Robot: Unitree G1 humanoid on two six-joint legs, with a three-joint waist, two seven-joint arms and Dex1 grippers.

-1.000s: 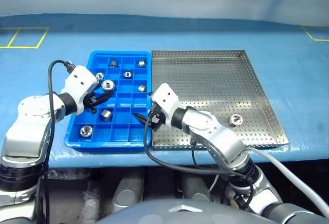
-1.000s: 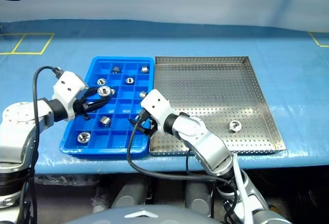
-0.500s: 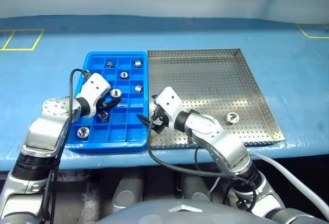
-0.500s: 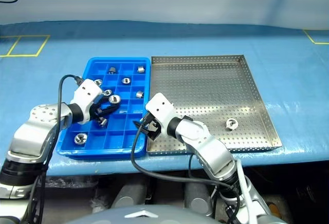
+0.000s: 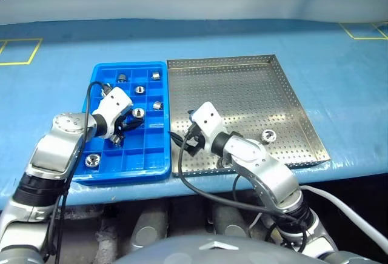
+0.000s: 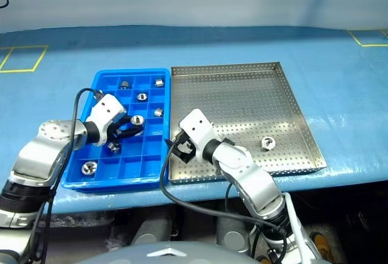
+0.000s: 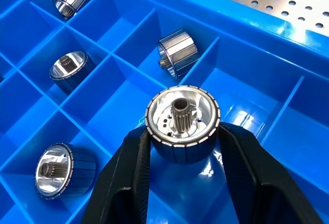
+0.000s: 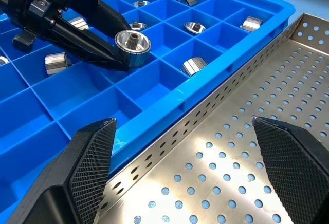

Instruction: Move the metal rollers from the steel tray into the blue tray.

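1. One roller [image 7: 182, 124] sits clamped in the left claw [image 7: 182, 149], held just above a cell of the blue tray [image 5: 97, 176] near the tray's middle; the black fingers [image 7: 131, 172] press its ribbed sides, toothed stub facing up.
2. Several more rollers lie in single cells of the blue tray: one near the front left corner [image 5: 92, 160], others toward the far end [image 5: 139, 89].
3. Between the trays, the right claw [image 8: 180, 147] hangs over the near left corner of the steel tray [image 5: 306, 137], its fingers wide apart and holding nothing.
4. One roller [image 5: 268, 135] is left on the steel tray, toward its near right side, well apart from both claws, so the job looks nearly finished.
5. Handling, as a judgement: the rollers look like solid metal, so stiff, dense for their size and not fragile. The polished faces are likely slippery, and a round body can roll or skid on the perforated floor.
6. The best hold looks to be across the ribbed outer wall, fingers on opposite sides, as the left claw has it.
7. Looks: a short shiny silver cylinder with a fluted rim, a dished face and a dark splined centre stub.
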